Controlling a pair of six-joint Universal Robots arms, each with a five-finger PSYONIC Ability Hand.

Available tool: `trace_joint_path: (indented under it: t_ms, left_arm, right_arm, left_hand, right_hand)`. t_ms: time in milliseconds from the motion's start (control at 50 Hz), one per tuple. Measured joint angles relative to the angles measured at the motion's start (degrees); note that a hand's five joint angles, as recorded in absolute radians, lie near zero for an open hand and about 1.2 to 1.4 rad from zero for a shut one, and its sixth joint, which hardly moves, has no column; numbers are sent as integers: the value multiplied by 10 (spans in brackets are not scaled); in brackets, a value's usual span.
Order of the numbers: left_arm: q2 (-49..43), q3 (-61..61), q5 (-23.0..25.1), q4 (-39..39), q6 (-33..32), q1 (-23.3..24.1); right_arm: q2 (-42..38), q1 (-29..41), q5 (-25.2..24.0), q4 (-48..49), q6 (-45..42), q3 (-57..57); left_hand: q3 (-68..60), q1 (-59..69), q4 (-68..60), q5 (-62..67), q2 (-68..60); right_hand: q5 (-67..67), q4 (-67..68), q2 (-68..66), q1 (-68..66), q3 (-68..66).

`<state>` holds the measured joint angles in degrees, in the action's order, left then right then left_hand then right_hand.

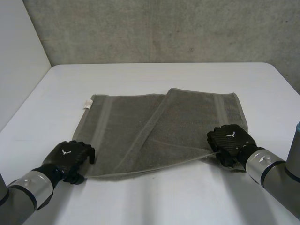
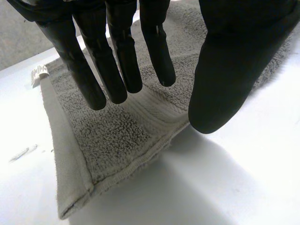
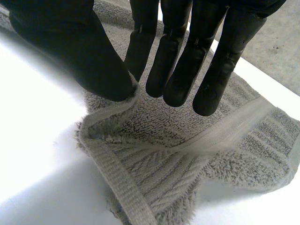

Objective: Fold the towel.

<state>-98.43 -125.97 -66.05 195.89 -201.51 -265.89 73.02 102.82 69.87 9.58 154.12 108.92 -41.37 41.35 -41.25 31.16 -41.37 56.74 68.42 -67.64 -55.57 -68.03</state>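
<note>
One white table (image 1: 154, 201) stands before a grey concrete wall (image 1: 164, 28). On the middle of the table lies one grey-green towel (image 1: 140, 131), spread wide. Its right part is turned over the rest along a slanting fold, so the cloth is doubled there. Two plain woven bands cross the towel, one near each short end.

Two arms reach in from the near side, the left arm (image 1: 28, 190) and the right arm (image 1: 267, 168), one to each near corner of the towel.

The left hand (image 1: 70, 157) is at the towel's near left corner. In its wrist view the left hand (image 2: 117, 61) has straight fingers held side by side above the pile, with the thumb set well apart over the near edge. It grips nothing.

The right hand (image 1: 229, 140) is at the near right corner. In its wrist view the right hand (image 3: 84, 51) has a ridge of the towel's hem rising between thumb and nearest finger, pinched there. The other fingers hang straight over the cloth, and the corner beneath is bunched and rumpled.

One small white tag (image 1: 86, 103) is sewn at the towel's far left corner. No writing can be read on it.
</note>
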Motion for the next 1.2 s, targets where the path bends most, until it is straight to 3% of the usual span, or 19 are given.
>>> trace_joint_path:
  t_ms: [480,660,960,1200]
  left_arm:
    - [-32,5,-2,25,-1,1]
    - [-12,-5,-1,3,0,8]
    - [-11,-8,-2,2,0,14]
    - [-36,0,-5,41,-1,14]
  right_arm:
    - [-5,1,1,1,0,-1]
    - [-7,-1,11,1,0,-3]
    - [-20,-1,29,1,1,-10]
    - [-21,-1,29,0,1,-10]
  left_hand:
    - [-85,85,-86,86,-85]
    - [24,-23,24,-22,25]
    - [26,-26,26,-25,26]
    - [-73,74,-74,73,-73]
  right_hand:
    - [0,0,0,0,0]
    - [0,0,0,0,0]
    - [0,0,0,0,0]
    - [0,0,0,0,0]
